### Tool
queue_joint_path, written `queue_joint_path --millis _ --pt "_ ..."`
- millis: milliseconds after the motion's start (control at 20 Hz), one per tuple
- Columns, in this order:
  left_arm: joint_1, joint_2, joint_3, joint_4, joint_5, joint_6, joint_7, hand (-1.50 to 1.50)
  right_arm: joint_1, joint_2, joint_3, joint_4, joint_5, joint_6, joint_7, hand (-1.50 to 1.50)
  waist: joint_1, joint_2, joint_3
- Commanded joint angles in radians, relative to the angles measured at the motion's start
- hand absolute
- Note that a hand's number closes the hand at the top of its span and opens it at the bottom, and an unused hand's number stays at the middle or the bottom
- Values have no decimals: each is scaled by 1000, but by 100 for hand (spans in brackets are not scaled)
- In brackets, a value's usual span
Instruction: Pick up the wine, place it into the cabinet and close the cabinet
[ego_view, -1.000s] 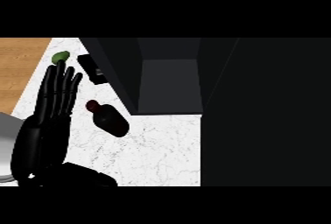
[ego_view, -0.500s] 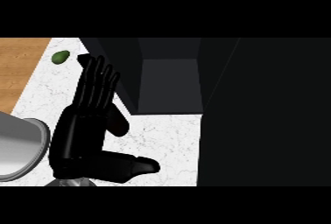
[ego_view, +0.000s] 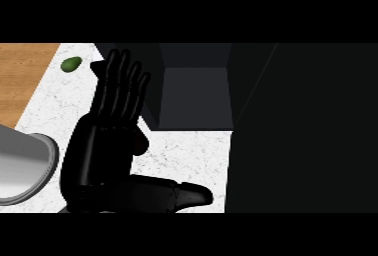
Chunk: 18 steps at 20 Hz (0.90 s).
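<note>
Shows the left hand (ego_view: 100, 150) released over the counter (ego_view: 193, 150) at seven o'clock, fingers straight toward twelve, thumb jutting toward three.

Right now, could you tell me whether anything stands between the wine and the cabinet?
Nothing visible does: the wine peeks out beside the open left hand, and only bare counter lies before the cabinet.

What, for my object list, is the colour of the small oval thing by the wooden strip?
Green. The small oval thing shows best in the head view, upper left.
</note>
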Motion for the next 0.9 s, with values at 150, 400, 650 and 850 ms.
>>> queue_joint_path --millis 150,400,650,850 --pt "33 0 -92 -133 -117 120 138 -150 -55 15 2 -41 2 -27 71 -150 5 -1 0" --pt "-27 0 -29 -139 -179 142 227 -150 -41 18 49 -116 19 -43 154 -150 2 -2 1" --pt "-16 48 113 -174 -117 56 274 -150 -38 10 5 -128 -1 -40 155 -150 1 -1 0" --pt "0 61 123 -226 -155 40 340 -150 -59 28 37 -114 56 -60 166 -150 2 -1 0"
